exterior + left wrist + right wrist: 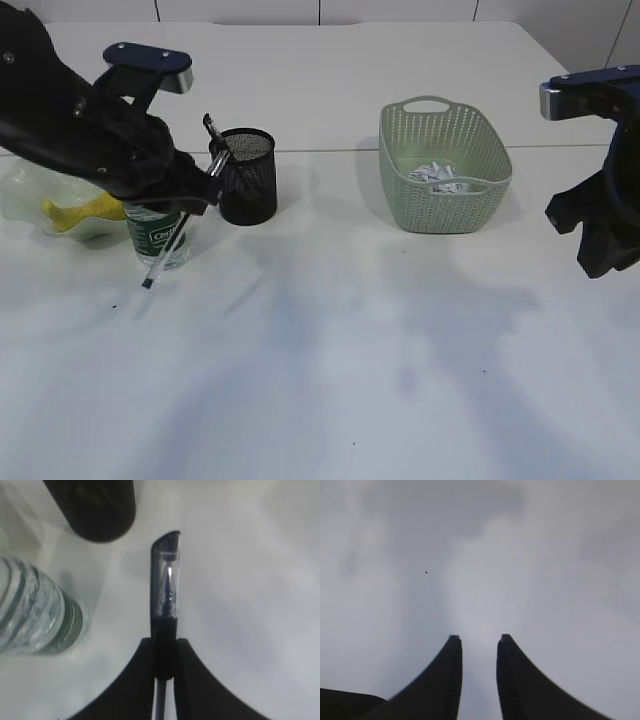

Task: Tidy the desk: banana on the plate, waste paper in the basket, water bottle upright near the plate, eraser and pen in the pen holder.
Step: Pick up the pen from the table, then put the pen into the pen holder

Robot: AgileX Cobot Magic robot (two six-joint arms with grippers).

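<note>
Pen (178, 222) hangs tilted at left of frame, clamped in your left gripper (164, 655), its top beside the holder (247, 175) rim and its tip low by the bottle (158, 236). Swing carelessly and you may topple the bottle or catch the rim. Your right gripper (479, 645) hangs slightly parted, holding nothing.
</note>
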